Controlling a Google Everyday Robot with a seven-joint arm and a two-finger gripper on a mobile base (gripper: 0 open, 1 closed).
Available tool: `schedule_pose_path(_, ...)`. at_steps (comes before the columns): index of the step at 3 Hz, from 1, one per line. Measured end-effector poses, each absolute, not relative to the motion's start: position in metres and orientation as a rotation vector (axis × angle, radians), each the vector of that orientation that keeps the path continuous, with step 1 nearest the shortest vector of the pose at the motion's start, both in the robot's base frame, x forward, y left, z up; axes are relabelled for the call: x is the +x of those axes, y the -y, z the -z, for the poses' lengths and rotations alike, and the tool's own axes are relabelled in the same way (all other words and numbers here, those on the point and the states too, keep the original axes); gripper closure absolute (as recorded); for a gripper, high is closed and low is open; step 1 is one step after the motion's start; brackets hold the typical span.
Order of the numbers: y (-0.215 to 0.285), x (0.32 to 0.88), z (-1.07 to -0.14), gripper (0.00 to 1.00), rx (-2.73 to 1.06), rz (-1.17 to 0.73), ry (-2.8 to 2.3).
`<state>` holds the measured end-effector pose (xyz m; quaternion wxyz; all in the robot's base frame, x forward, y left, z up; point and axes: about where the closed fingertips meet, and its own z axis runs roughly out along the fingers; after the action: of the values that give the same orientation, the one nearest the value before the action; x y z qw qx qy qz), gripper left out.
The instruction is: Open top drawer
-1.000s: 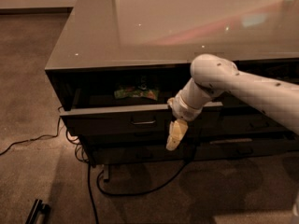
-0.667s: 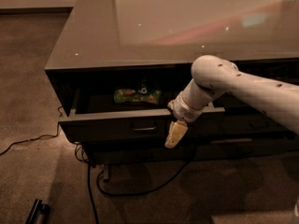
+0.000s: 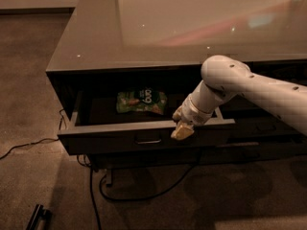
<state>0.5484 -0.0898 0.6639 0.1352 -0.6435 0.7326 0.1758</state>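
One drawer stands open: the top drawer (image 3: 105, 139), its flat front well forward of the glossy countertop (image 3: 144, 32) directly above it. My gripper (image 3: 183, 128) sits at the upper rim of the drawer's front, just right of the drawer's small metal loop handle (image 3: 147, 141). Contact with the rim is not confirmed; I cannot tell whether it touches. Whether the gripper is spread or pressed together, I likewise cannot tell. My white arm (image 3: 259, 87) reaches the drawer from the right and crosses above its right end. One green snack bag (image 3: 141, 101) lies inside the drawer, toward the back and near its middle. Below the drawer, black cables (image 3: 136, 195) trail over the carpet (image 3: 216, 195). Below and left of the drawer, a dark bar-shaped object (image 3: 38, 217) lies on the carpet; its kind is undetermined.
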Motion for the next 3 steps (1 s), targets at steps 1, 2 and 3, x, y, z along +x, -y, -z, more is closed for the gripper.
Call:
schedule_pose_path(1, 0.0897, 0.5486, -0.6656, 0.88, -1.864, -0.509, -2.122)
schedule_pose_path(2, 0.0897, 0.5486, -0.6656, 0.86, -1.864, -0.509, -2.122)
schedule_pose_path(3, 0.0904, 0.5513, -0.6645, 0.62, -1.867, -0.515, -2.12)
